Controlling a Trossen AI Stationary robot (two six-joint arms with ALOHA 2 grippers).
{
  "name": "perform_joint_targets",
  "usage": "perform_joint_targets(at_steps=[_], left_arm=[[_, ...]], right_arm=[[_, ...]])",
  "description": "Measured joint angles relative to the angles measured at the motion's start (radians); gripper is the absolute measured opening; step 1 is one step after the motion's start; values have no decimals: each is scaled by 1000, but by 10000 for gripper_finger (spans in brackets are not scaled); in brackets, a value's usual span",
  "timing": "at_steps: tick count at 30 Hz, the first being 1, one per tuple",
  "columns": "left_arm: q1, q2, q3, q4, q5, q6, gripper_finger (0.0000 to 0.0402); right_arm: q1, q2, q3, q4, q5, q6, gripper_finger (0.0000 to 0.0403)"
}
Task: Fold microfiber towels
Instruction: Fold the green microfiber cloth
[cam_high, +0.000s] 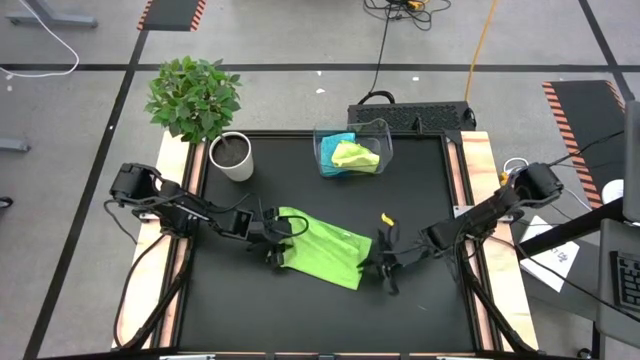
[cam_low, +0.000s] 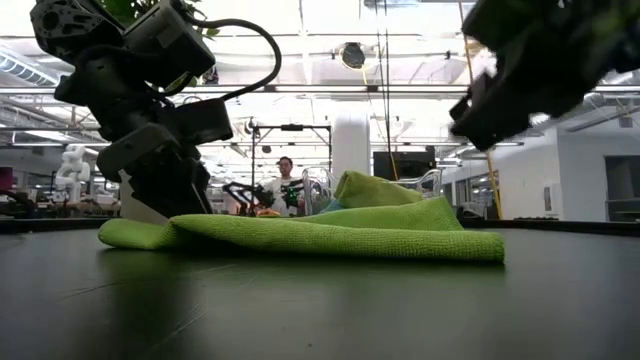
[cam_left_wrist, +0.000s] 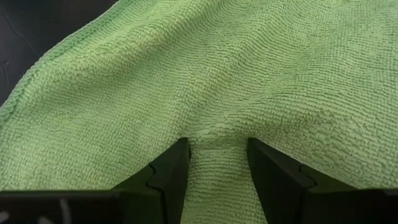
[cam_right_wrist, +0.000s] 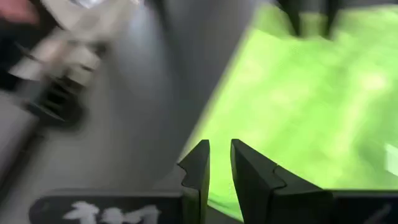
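Left gripper (cam_left_wrist: 214, 171) clamped on lime-green towel (cam_high: 322, 247) spread over black table (cam_high: 420, 170); right gripper (cam_right_wrist: 219, 165) nearly closed, empty, just beside towel's edge; bright workshop, seated person (cam_low: 287, 185) beyond

Two dark jointed arms, looping black cables

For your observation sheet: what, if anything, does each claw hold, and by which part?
Left claw pinches the lime-green fuzzy microfiber towel at its left edge. Right claw holds nothing.
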Motion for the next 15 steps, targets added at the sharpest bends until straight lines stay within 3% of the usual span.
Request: perform_joint_targets(at_steps=[6,15], left_arm=[[-1,0,-1,0,3,-3,170],[-1,0,-2,4,6,0,170]], right_arm=[[-41,2,-1,-184,65,-90,54],[-57,56,0,-216,117,-178,54]])
